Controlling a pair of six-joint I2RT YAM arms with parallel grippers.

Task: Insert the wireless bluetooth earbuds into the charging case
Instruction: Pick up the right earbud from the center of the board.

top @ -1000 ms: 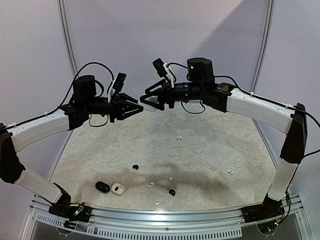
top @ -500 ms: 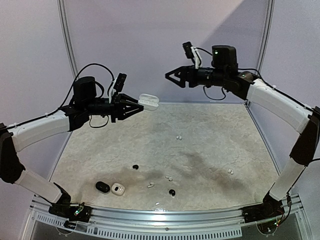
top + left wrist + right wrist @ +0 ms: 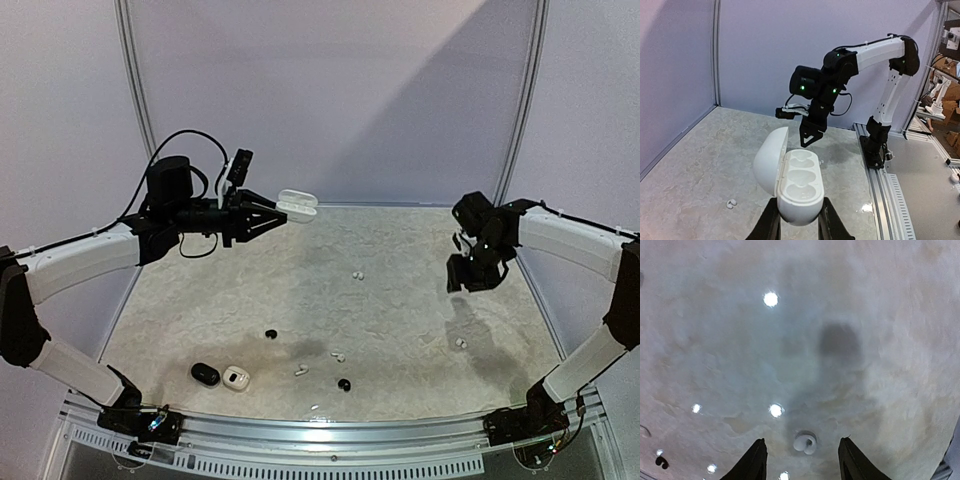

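My left gripper [image 3: 272, 214] is shut on an open white charging case [image 3: 297, 203], held high above the middle of the table. In the left wrist view the case [image 3: 799, 183] shows its lid up and two empty wells between my fingers [image 3: 771, 224]. My right gripper [image 3: 462, 276] is open and points down above a white earbud [image 3: 460, 343] at the right. In the right wrist view that earbud [image 3: 805, 442] lies on the table between my open fingertips [image 3: 756, 458]. Other white earbuds [image 3: 355, 275] and black earbuds [image 3: 271, 334] lie scattered on the table.
A black case [image 3: 205, 374] and a white case [image 3: 236, 378] sit at the front left. More small earbuds [image 3: 338, 356] lie near the front middle, with a black one [image 3: 344, 384]. The table's metal front rail [image 3: 330, 435] runs along the near edge.
My right arm has swung away from the case and dropped low over the right side of the table. My left gripper still holds the open case in place.
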